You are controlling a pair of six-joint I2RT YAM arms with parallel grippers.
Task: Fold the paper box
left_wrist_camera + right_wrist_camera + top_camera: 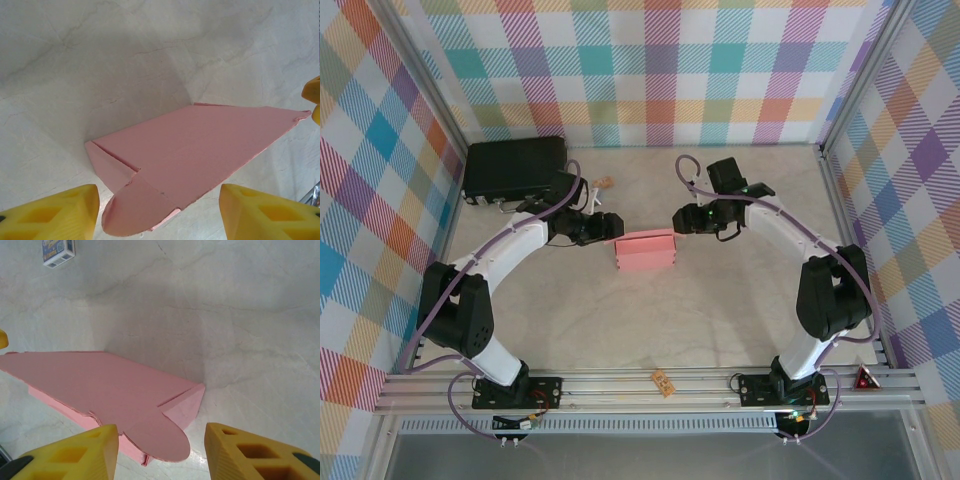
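Straddling the left tab (pixel 135 210) with the left gripper (pixel 160 215), yellow fingers (pixel 50 215) spread and clear of the card, gripping nothing. Same at the right gripper (pixel 162 450): spread wide about the right tab (pixel 160 437), holding nothing. Facing each other across the box (pixel 645 250), one at each end, just beside it, mid-table (pixel 720 320). Pink, shallow, top panel raised, both rounded tabs poking out untucked. Probably at the tab-tucking step, late in the folding. To do it well: come down on each tab near its crease, not its tip. Bend it over the end wall before pushing in. Press both ends together, so as not to shove the light box sideways. Go gently, to avoid creasing thin card. Well apart at the back left, a black case (pixel 515 167).
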